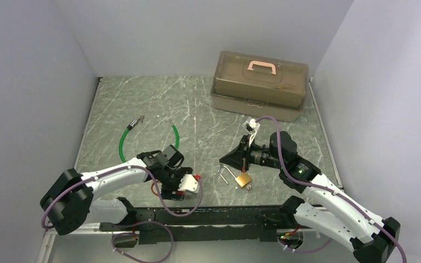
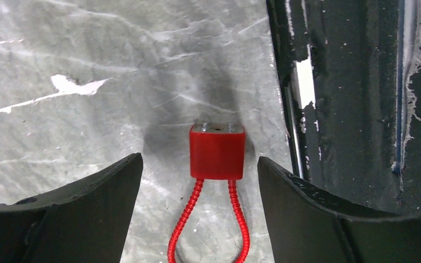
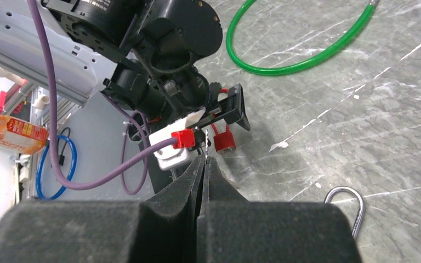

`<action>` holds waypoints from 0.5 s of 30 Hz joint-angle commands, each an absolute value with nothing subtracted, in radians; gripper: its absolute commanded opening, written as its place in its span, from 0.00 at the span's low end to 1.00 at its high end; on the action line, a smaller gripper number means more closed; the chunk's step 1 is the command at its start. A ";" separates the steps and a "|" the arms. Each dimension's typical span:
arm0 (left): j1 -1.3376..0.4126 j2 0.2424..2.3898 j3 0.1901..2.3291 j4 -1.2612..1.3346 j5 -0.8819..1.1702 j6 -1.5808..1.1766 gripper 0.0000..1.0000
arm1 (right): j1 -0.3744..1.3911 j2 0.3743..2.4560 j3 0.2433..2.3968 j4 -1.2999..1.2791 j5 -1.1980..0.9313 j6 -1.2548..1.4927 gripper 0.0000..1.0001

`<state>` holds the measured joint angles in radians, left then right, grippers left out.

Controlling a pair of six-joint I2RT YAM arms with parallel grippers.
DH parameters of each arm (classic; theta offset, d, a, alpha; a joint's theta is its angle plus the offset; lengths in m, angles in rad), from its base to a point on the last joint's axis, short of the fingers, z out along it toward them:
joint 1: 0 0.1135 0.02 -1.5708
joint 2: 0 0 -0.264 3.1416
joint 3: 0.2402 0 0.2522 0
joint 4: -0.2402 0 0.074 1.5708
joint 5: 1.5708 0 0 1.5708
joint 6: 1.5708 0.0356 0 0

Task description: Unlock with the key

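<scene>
1. Holding the left gripper point(image 2: 200, 164) spread, with its fingers point(image 2: 87, 203) on either side of a red cable lock point(image 2: 217, 153) and touching neither side of it.
2. Resting that lock flat on the marble table point(image 2: 87, 82) near the front edge, its loop trailing back between the fingers.
3. Pressing the right gripper point(image 3: 204, 164) fully together, its tip pointing toward the left arm; cannot tell whether anything thin is pinched.
4. Showing the brass padlock point(image 1: 243, 179) on the table just beside the right gripper, its shackle point(image 3: 344, 188) lying to its left.
5. Showing a green cable point(image 1: 121, 145) farther left and a toolbox point(image 1: 260, 85) at the back.
</scene>
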<state>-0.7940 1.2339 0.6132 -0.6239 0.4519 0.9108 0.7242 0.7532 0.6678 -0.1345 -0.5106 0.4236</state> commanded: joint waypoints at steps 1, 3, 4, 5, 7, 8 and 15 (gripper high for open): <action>-0.827 1.248 0.592 -0.608 0.503 0.959 0.80 | 0.718 0.754 0.697 -0.094 -0.539 0.441 0.00; -0.836 1.252 0.583 -0.609 0.505 0.960 0.76 | 0.718 0.755 0.704 -0.096 -0.540 0.440 0.00; -0.838 1.256 0.578 -0.610 0.508 0.961 0.74 | 0.718 0.756 0.706 -0.095 -0.540 0.440 0.00; -0.840 1.260 0.576 -0.610 0.511 0.959 0.71 | 0.718 0.757 0.710 -0.098 -0.540 0.439 0.00; -0.844 1.270 0.572 -0.602 0.513 0.953 0.64 | 0.717 0.763 0.720 -0.103 -0.544 0.436 0.00; -0.844 1.274 0.571 -0.597 0.513 0.951 0.58 | 0.718 0.767 0.724 -0.106 -0.545 0.436 0.00; -0.845 1.259 0.537 -0.564 0.488 0.943 0.31 | 0.717 0.787 0.744 -0.119 -0.563 0.430 0.00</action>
